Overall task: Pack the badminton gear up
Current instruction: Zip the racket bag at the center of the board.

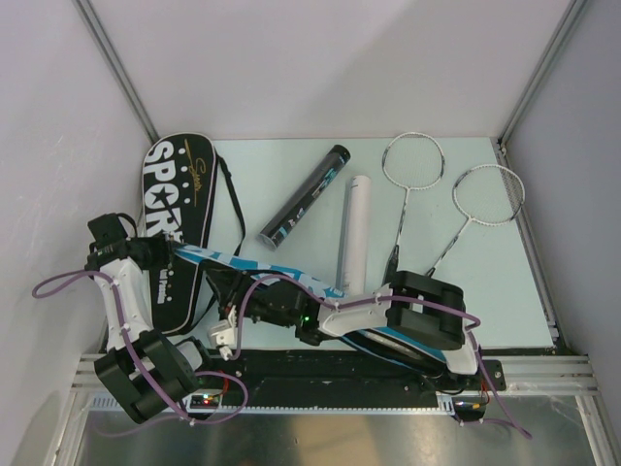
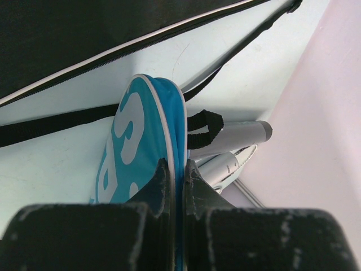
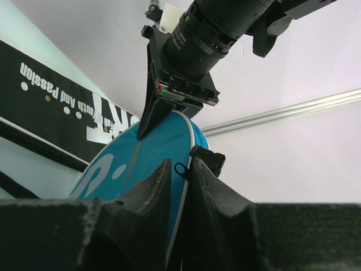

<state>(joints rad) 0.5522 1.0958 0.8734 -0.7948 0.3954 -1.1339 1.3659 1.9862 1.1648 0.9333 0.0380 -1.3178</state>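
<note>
Between the two grippers, the blue cover [image 1: 277, 271] is held on edge and shows from above as a narrow strip over the table [image 1: 291, 160]. At one end the left gripper [image 2: 177, 182] is clenched on the cover's white-piped rim, with the blue face and its white lettering to the left of its fingers [image 2: 159, 183]. At the other end the right gripper [image 3: 179, 179] is closing at the same rim, just beside a small black loop [image 3: 210, 159]. Straight ahead of it, the left gripper pinches the far edge. The black cover [image 1: 179, 209] lies flat on the table just beyond the left gripper, and its strap [image 1: 231, 199] runs along the side nearer the right gripper. The black tube [image 1: 305, 195] and the white tube [image 1: 353, 233] lie beyond the right gripper, apart from each other. One racket [image 1: 412, 158] and a second racket [image 1: 488, 193] lie farther off to its right, with their shafts pointing back toward the right arm.
</note>
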